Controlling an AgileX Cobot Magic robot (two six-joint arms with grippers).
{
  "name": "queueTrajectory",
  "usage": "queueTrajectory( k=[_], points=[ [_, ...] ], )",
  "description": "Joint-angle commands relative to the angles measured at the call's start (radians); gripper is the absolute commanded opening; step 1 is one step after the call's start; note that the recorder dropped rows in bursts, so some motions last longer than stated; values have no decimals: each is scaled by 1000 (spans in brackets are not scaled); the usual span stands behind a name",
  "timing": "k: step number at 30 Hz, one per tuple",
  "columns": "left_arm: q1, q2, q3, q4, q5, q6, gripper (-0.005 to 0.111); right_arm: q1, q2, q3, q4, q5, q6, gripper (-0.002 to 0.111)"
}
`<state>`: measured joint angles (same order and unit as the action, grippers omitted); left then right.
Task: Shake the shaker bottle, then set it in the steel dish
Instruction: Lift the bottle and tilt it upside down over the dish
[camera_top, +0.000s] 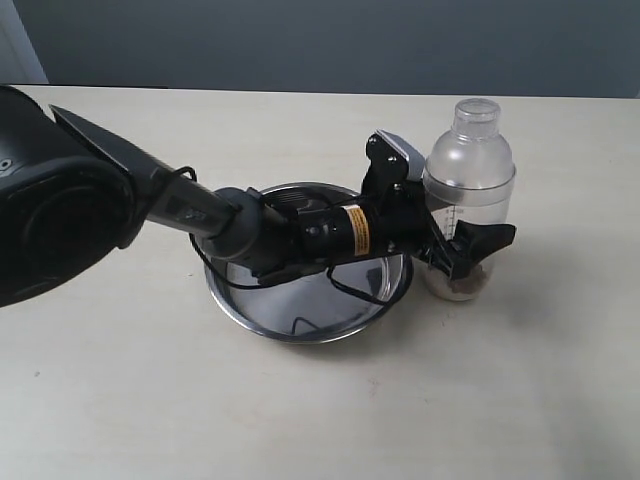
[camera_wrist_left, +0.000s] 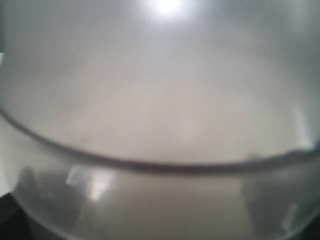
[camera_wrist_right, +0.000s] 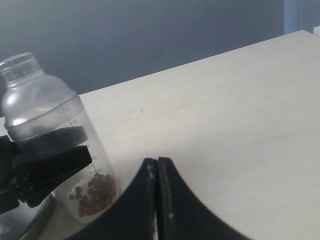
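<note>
Left pincer (camera_top: 462, 246) is clamped across the lower body of the shaker bottle (camera_top: 470, 165), one finger in front and one behind, with its arm reaching over the steel dish (camera_top: 300, 330). Bottle stands upright on the table (camera_top: 150, 400) just outside the dish's right rim, beads at the bottom. Right pincer (camera_wrist_right: 157, 167) is closed on nothing, apart from the bottle.
</note>
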<state>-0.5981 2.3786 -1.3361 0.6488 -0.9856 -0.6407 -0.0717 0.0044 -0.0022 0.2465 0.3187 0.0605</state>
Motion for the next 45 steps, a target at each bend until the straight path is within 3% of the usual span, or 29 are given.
queueTrajectory(
  k=[1,8,14,20,27,31,34,38,41,43,45],
  points=[
    [-3,4,-1,0,51,-58,1,2,-4,2,-3,-11,-4,-1],
    [-3,-2,-1,69,51,-23,1,2,-4,2,-3,-11,-4,-1],
    [-7,-37,-1,82,161,-25,1,2,-4,2,-3,-11,-4,-1],
    [-17,-193,-1,137,330,-21,1,2,-4,2,-3,-11,-4,-1],
    [2,-412,-1,128,376,39,1,2,-4,2,-3,-11,-4,-1],
    [2,-559,1,145,535,124,1,2,-4,2,-3,-11,-4,-1],
    [2,-551,88,10,649,100,1,2,-4,2,-3,-11,-4,-1],
    [7,-445,275,-122,489,98,0,2,-4,2,-3,-11,-4,-1],
    [7,-563,224,-135,459,209,0,2,-4,2,-3,-11,-4,-1],
    [7,-687,141,-148,607,376,0,2,-4,2,-3,-11,-4,-1],
    [30,-700,150,-327,706,391,0,2,-4,2,-3,-11,-4,-1]
  ],
)
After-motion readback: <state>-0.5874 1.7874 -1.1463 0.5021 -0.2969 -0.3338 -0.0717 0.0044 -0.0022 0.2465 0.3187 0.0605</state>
